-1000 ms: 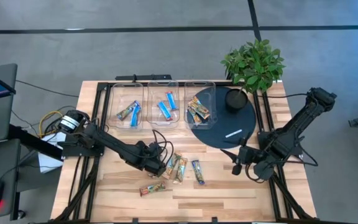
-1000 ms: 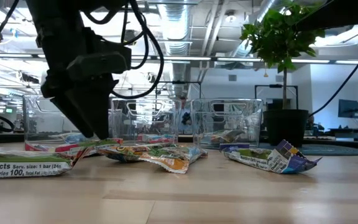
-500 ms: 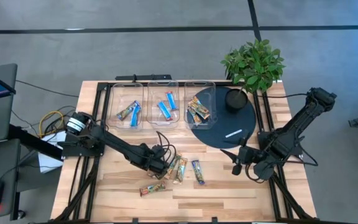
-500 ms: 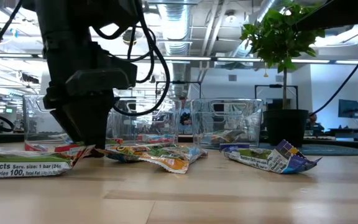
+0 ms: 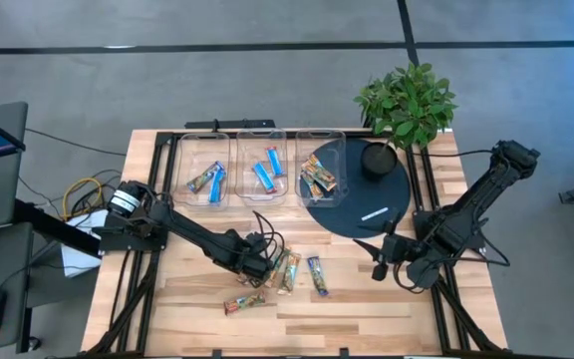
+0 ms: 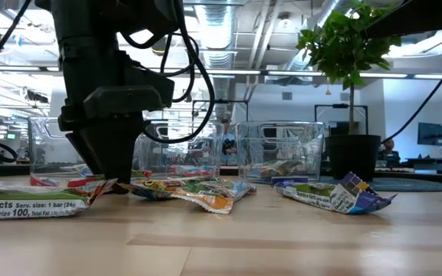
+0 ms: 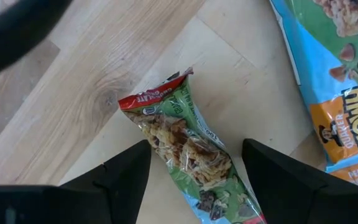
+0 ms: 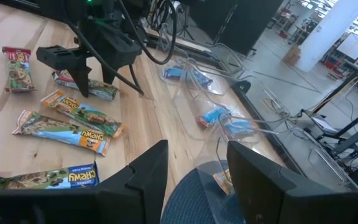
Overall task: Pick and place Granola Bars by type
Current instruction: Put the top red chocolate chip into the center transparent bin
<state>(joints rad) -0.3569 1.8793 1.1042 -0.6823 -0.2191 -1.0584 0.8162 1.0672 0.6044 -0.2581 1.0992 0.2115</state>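
My left gripper (image 5: 258, 267) is open and points down at the table, among the loose granola bars. Its fingers stand on either side of a green-wrapped bar with a red end (image 7: 178, 138); I cannot tell whether they touch it. That bar lies flat on the wood (image 8: 96, 92). Four more bars lie close by (image 5: 289, 271), (image 5: 315, 276), (image 5: 245, 302). More bars lie in three clear bins (image 5: 264, 168), blue ones in the left and middle bins. My right gripper (image 5: 379, 262) waits, open, near the table's right edge.
A dark round disc (image 5: 352, 209) with a white stick-like mark lies right of the bins, and a potted plant (image 5: 405, 105) stands on its far side. Cables hang along the left arm (image 6: 183, 61). Bare wood (image 5: 367, 299) stretches along the near edge.
My left gripper has come down to the table over the green bar and turned slightly. The bars have stayed where they were.
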